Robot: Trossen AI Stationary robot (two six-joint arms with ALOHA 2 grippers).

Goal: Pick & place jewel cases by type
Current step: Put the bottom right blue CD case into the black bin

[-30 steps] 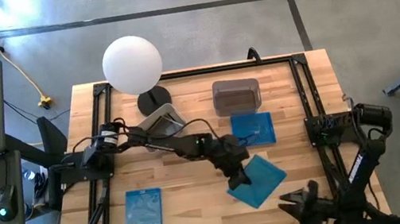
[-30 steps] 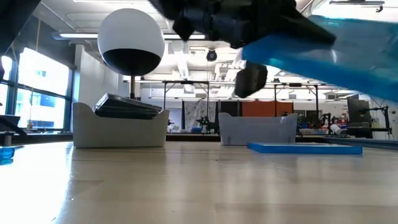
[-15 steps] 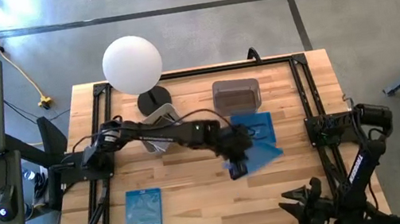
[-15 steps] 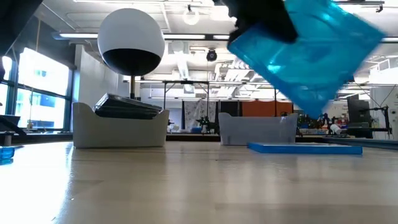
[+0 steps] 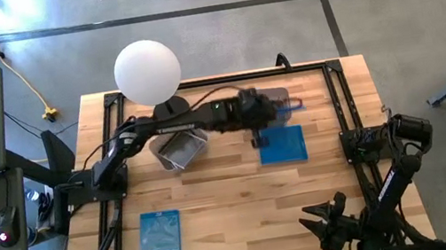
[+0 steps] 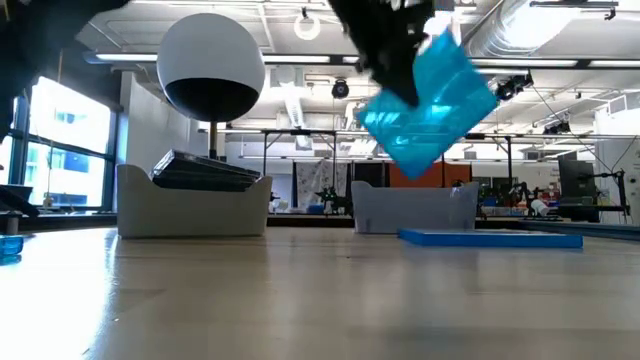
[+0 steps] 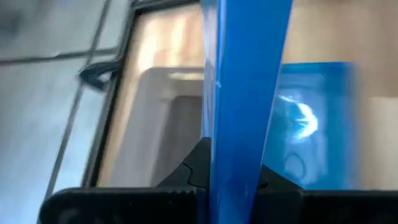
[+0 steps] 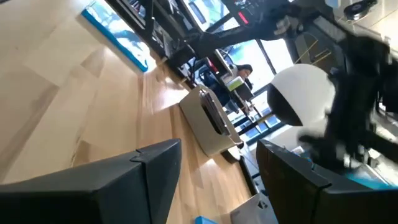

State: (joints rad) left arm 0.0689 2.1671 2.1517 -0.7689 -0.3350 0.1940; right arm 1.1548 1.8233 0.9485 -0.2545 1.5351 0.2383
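My left gripper (image 5: 258, 118) is shut on a translucent blue jewel case (image 6: 428, 100) and hangs above the right grey tub (image 5: 263, 105) near the table's far edge. A second blue case (image 5: 282, 144) lies flat just in front of that tub. A third blue case (image 5: 160, 237) lies flat at the near left. Dark shiny cases (image 6: 200, 170) lie stacked in the left grey tub (image 5: 180, 146). My right gripper (image 8: 217, 168) is open and waits low at the near right (image 5: 328, 220). My left gripper pinches the blue case between its two fingers, one on each flat face (image 7: 239, 163). In the low view the hold is at the middle of the case's upper left edge. The case is lifted clear, stands on edge and hangs tilted below the fingers, one corner lowest.
A lamp with a white ball shade (image 5: 147, 71) stands at the far left of the table, behind the left tub. A black frame (image 5: 337, 107) runs round the table's edge. Bare wood (image 5: 217, 198) lies across the middle and near side.
My left gripper, shut on the blue case throughout, has swung from the table's middle toward the far edge. It has turned, so the case went from nearly flat to standing on edge, and now hangs over the right tub.
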